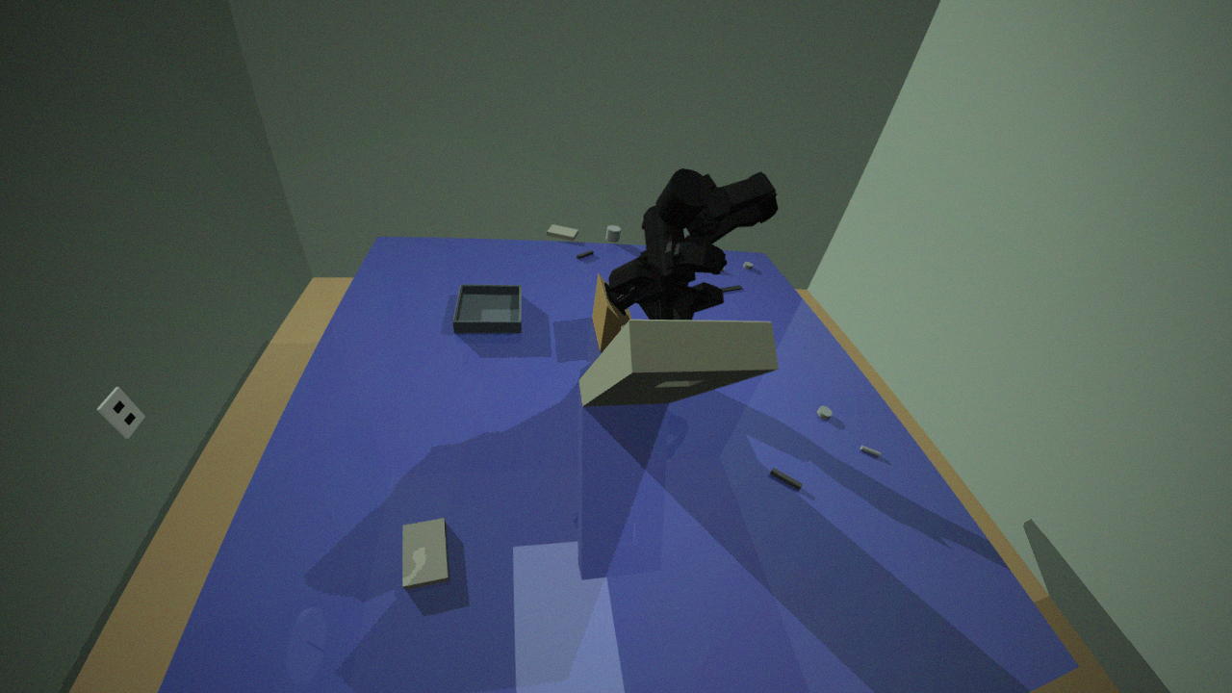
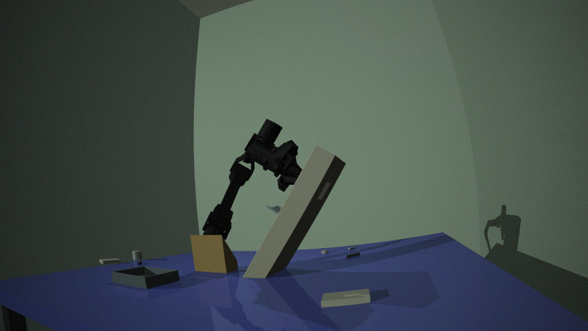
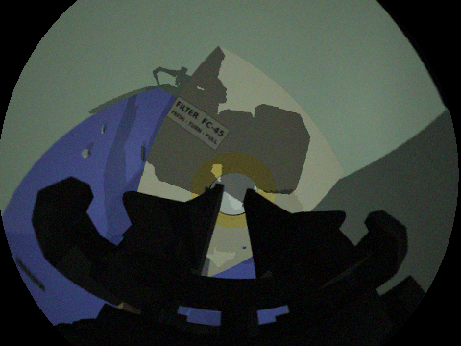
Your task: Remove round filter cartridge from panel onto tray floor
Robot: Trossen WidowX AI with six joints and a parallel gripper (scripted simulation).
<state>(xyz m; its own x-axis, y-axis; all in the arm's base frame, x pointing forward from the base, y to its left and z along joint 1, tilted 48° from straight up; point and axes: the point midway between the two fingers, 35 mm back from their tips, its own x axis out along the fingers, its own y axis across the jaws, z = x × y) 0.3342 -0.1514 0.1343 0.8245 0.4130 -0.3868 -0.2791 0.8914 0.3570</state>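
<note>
In the wrist view, the filter cartridge (image 3: 236,182) lay directly ahead of my hand (image 1: 675,315) (image 2: 298,177) (image 3: 233,190), the grey disc inside the yellow ring (image 3: 259,165) on the face of the service panel (image 1: 702,346) (image 2: 284,224) (image 3: 261,93). My fingers were clamped on the cartridge, probably at its two slots, though their tips hid the exact seat. The panel stood tilted, its top leaning away from my arm, toward the near edge of the tabletop (image 1: 413,371) (image 2: 78,298) (image 3: 56,181) as the top view gives it; its face looked obliquely upward, toward the far edge. The relation that mattered was axial: the cartridge's long axis, which I judged to run square to the panel face, continued roughly along my pointing direction, so withdrawal called for backing up and toward the far edge, without sideways drift. The label (image 3: 198,122) read press, turn, pull; I took the step in hand to be the press or turn, with the cartridge in its socket and the amount of turn not determinable. A pull begun before release could have slipped my fingertips from the slots, and a skewed one could have jammed the body. The tray (image 1: 487,327) (image 2: 162,280) sat apart from the panel, toward the far-left corner in the top view, awaiting the later carry.
</note>
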